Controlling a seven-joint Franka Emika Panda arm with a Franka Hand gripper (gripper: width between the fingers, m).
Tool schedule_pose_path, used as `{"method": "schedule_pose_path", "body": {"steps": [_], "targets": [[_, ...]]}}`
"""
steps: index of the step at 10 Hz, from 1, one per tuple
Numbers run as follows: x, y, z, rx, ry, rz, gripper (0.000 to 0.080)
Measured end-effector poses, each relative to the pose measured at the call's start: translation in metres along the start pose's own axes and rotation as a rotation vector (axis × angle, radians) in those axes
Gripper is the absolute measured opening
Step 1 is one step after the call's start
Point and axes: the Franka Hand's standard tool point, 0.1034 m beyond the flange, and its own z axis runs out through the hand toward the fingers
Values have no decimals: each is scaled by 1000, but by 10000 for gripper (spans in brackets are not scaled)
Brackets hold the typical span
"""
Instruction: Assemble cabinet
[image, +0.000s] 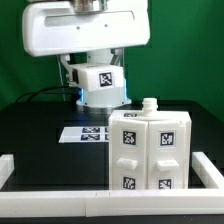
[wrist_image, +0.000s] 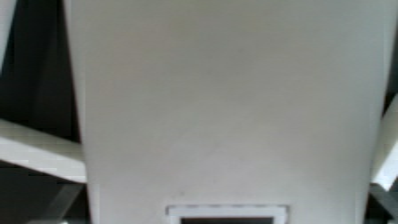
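Nearest, the white rail (image: 50, 200) runs along the table's front edge. The cabinet (image: 147, 150) stands upright against it toward the exterior view's right, doors facing out and a small peg (image: 148, 103) on top. Behind lies the marker board (image: 85, 132), and a tagged white cube (image: 100, 86) is held up under the arm (image: 80, 30). The gripper's fingers show in the exterior view, wide apart and holding the cube, and a white panel (wrist_image: 222, 110) fills the wrist view. To do this step well, I would keep the cabinet braced against the rail and come in squarely and slowly, since a sideways push could tip it.
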Motion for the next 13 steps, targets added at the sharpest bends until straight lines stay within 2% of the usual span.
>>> {"method": "schedule_pose_path", "body": {"steps": [2,3,7,9,11,13], "targets": [[28,-20,-4,-14,9,-9,544],[36,-26,-3,-12,-1,-31,544],[35,-26,1,-11,-1,-26,544],[42,-35,7,-7,-6,-36,544],[50,-33,11,-8,-3,-38,544],[51,-34,16,-6,-9,-40,544]]}}
